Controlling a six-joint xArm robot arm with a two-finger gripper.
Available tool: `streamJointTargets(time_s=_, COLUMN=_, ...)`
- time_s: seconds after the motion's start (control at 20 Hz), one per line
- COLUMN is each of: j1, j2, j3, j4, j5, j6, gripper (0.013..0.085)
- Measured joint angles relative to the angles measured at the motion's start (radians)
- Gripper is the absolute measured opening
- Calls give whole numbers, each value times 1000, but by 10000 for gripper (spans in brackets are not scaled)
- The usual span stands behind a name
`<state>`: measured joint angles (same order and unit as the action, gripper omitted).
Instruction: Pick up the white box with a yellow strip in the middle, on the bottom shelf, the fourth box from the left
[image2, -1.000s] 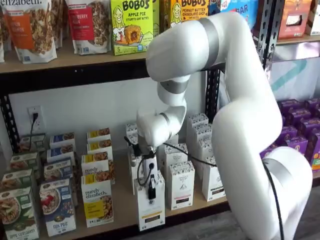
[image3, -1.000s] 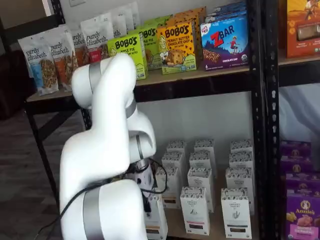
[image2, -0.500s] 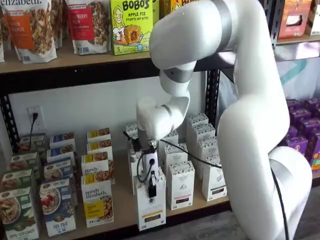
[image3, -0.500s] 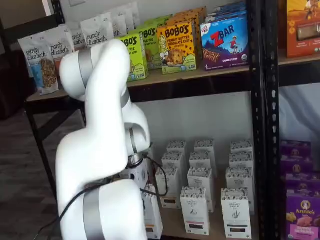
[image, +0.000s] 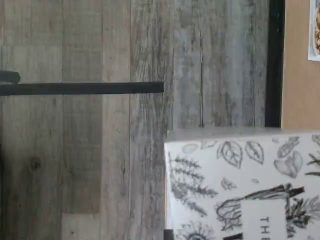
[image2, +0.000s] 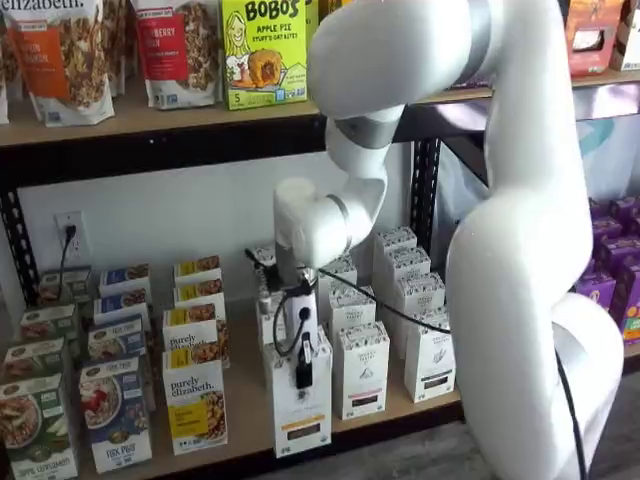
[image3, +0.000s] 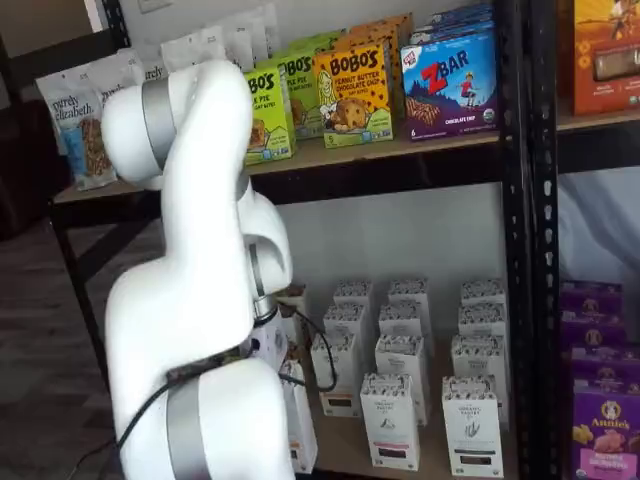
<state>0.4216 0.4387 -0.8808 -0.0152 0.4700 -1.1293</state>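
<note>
Since a second ago the white box (image2: 302, 400) has risen a little with my pincer (image2: 303, 372), its base now slightly above the front edge of the bottom shelf (image2: 250, 425), and the arm's upper links have lifted toward the top of both shelf views. My pincer grips the box, one black finger lying down its front face in a shelf view. Just to its right stand like white cartons (image2: 362, 368); to its left a purely elizabeth box (image2: 196, 406). From the wrist view I see the box's leaf-patterned top (image: 240, 185) over grey plank floor (image: 90, 150), beside the shelf's edge (image: 300, 80).
</note>
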Motion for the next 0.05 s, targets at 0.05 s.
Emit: streamJointTargets(time_s=0.05, j1=2, j2=-15, j3=11, j4=0, j5=1, j6=2, gripper=490)
